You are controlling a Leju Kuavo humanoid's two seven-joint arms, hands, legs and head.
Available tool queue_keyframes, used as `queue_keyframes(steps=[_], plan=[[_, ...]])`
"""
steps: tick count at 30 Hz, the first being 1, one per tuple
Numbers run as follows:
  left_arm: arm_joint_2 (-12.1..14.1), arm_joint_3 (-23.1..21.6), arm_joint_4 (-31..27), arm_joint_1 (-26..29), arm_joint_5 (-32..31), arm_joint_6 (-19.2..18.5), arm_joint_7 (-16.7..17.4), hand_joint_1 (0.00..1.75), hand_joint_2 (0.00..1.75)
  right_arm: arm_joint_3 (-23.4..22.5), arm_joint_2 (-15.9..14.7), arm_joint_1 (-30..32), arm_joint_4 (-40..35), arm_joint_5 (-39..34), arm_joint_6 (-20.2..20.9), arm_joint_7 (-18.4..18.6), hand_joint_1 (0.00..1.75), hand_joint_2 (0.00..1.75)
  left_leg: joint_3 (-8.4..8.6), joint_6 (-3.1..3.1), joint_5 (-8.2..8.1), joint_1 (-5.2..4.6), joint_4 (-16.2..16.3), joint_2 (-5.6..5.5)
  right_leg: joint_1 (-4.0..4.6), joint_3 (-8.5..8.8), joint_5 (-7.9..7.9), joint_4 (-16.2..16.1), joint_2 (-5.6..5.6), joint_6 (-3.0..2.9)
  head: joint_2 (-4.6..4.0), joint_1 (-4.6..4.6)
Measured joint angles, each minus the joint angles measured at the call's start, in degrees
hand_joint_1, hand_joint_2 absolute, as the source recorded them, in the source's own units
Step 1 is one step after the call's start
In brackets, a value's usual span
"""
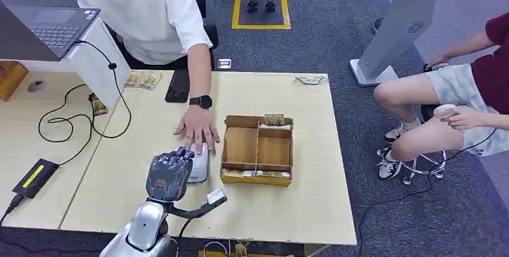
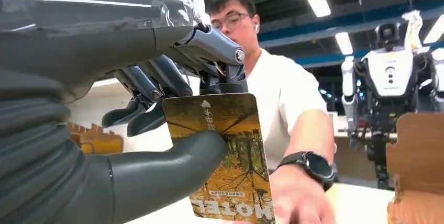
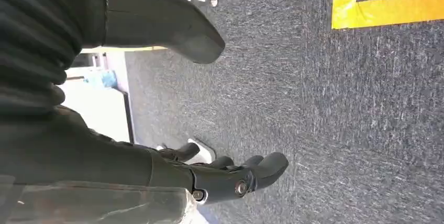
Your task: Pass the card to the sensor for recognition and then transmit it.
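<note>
The card (image 2: 225,156), a glossy print of yellow autumn trees with the word HOTEL along one edge, sits pinched between the thick grey thumb and dark fingers (image 2: 157,85) of the left robot hand (image 1: 170,176), held above the near part of the pale wooden desk (image 1: 300,209). From the head view, that robot hand hovers, back uppermost under a clear plastic cover, over a small white sensor (image 1: 198,164) on the desk. At 12 o'clock from the sensor, a person's hand (image 1: 197,130) with a black wristwatch (image 1: 201,101) lies flat, its fingertips touching the device. At 3 o'clock stands an open cardboard box (image 1: 257,149) split into compartments, with more cards stacked along its near and far edges. Farther off at 11 o'clock, black cables (image 1: 78,119) trail across the desk towards a laptop (image 1: 51,32) on a raised white stand, and a black adapter (image 1: 35,176) lies at 9 o'clock. Grey carpet (image 1: 336,23) with a yellow-bordered square (image 1: 261,11) covers the room; a seated person (image 1: 456,101) waits at 2 o'clock. The right robot hand (image 3: 220,174) hangs over the carpet, fingers loosely apart, holding nothing.
</note>
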Motion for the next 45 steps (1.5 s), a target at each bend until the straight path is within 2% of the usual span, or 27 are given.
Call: queue_keyframes(steps=[5,15,22,29,45], plan=[[-0.5,0.0,-0.2,0.7,0.0,-0.3,-0.2,1.75,1.75,-0.5,0.6,0.0,-1.0,0.0,0.4,0.0,0.0,1.75,0.0,0.0,0.0,0.0,0.0,0.0,0.0,0.0,0.0,0.0,0.0,0.0,0.0,0.0],[-3.3,0.0,-0.1,2.3,0.0,-0.1,-5.2,1.75,1.75,-0.9,0.9,0.0,-1.9,0.0,0.6,-0.5,0.0,1.75,-0.01,0.0,-0.01,-0.01,0.0,0.0,0.0,-0.01,0.0,0.0,0.0,0.0,0.0,0.02],[-4.7,0.0,0.0,2.4,0.0,0.0,-6.7,1.75,1.75,-1.0,0.9,0.0,-2.0,0.0,0.6,-0.7,0.0,1.75,-0.01,0.0,0.0,-0.01,0.0,-0.01,0.0,0.01,0.0,0.0,0.0,0.0,0.0,0.02],[-7.7,1.1,2.4,1.8,0.0,0.8,-10.8,1.75,1.75,-0.9,0.9,0.0,-2.0,0.0,0.6,-0.8,0.0,1.75,-0.01,0.0,0.0,-0.01,0.0,-0.02,0.0,0.01,0.0,0.0,-0.02,0.0,0.0,0.02],[-10.9,2.9,5.8,-0.4,0.0,1.2,-11.6,1.75,1.75,-0.3,0.9,0.0,-2.0,0.0,0.6,-0.8,0.0,1.75,0.0,0.0,0.0,-0.01,0.0,-0.01,0.0,0.0,0.0,0.0,-0.01,0.0,0.0,0.0]])
